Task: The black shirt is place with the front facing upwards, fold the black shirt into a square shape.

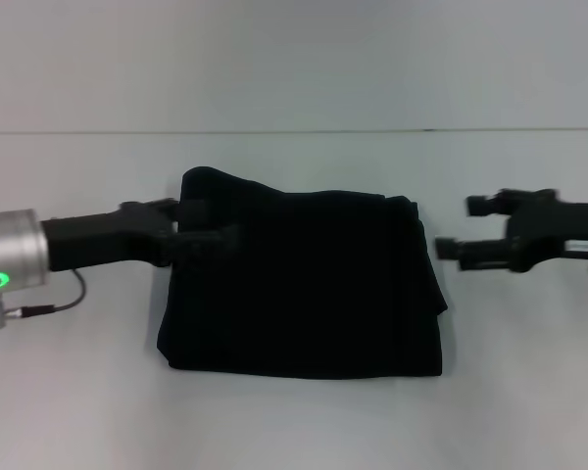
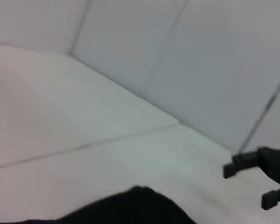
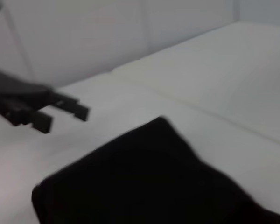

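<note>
The black shirt [image 1: 304,284] lies folded into a rough rectangle in the middle of the white table [image 1: 294,421]. Its lettering and neck label are hidden. The shirt's far left corner bulges up a little. My left gripper [image 1: 211,223] is at the shirt's far left edge, open and empty. It also shows in the right wrist view [image 3: 60,116], just off the cloth [image 3: 144,182]. My right gripper [image 1: 458,227] is open and empty, a short way to the right of the shirt's far right corner. It shows in the left wrist view [image 2: 252,183] beyond the shirt [image 2: 130,207].
A pale wall [image 1: 294,59] rises behind the table's far edge. A thin cable [image 1: 54,304] hangs under my left wrist. Bare white table surface surrounds the shirt on all sides.
</note>
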